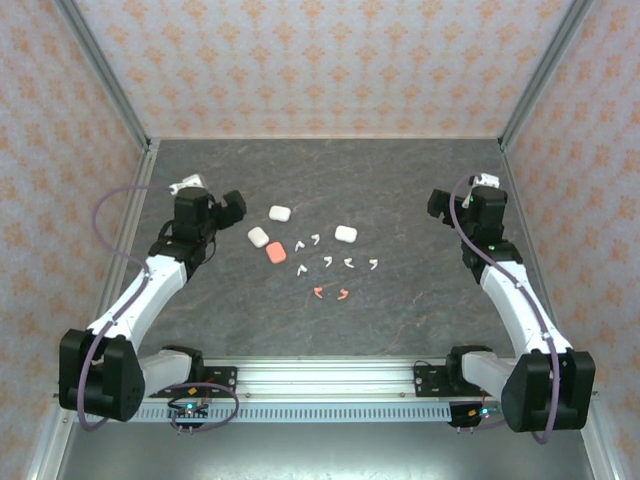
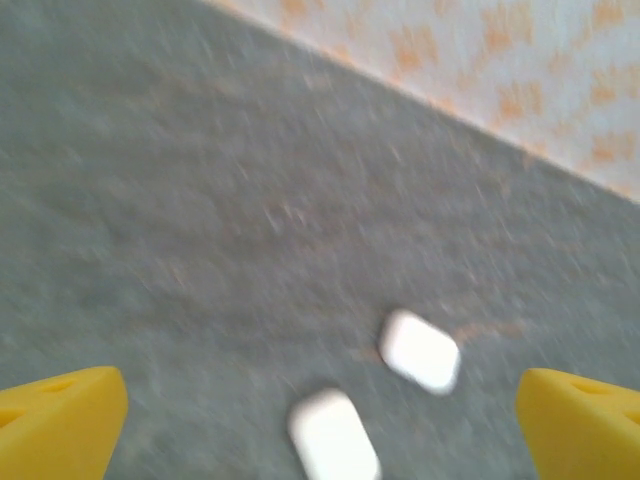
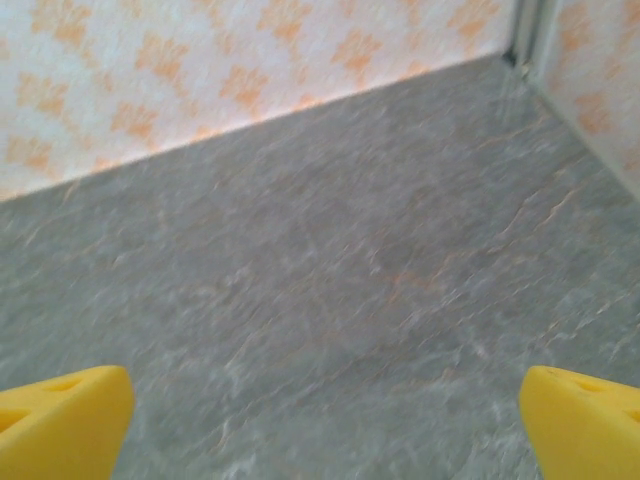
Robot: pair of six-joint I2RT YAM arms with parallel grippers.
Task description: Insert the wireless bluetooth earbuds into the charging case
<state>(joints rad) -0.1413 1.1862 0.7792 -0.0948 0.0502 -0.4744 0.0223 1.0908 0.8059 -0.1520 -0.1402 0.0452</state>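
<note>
Dark grey stone-look table, boxed in by walls papered with an orange motif. Item: earbuds, eight, loose near the table's middle. Six are white, in a ragged band, with a pink pair at 6 o'clock of them. Item: cases, four. Two white and one pink case are bunched at 10 o'clock of the buds, and a lone white case sits at 1 o'clock; the lids look shut. Left gripper is at 9 o'clock of the bunch, near it, spread wide and holding nothing. Its yellow pads frame two blurred white cases. Right gripper is at 3 o'clock, well apart from everything, likewise spread and bare. Handling, as I judge it: each bud is very light, hard and glossy, so it is likely to skid or flick from a pinch. It is best taken across the stem, just under the head. Heading: each bud's long axis runs along its stem and all appear to lie flat, but the stems share no direction. Exact headings are too small to tell.
</note>
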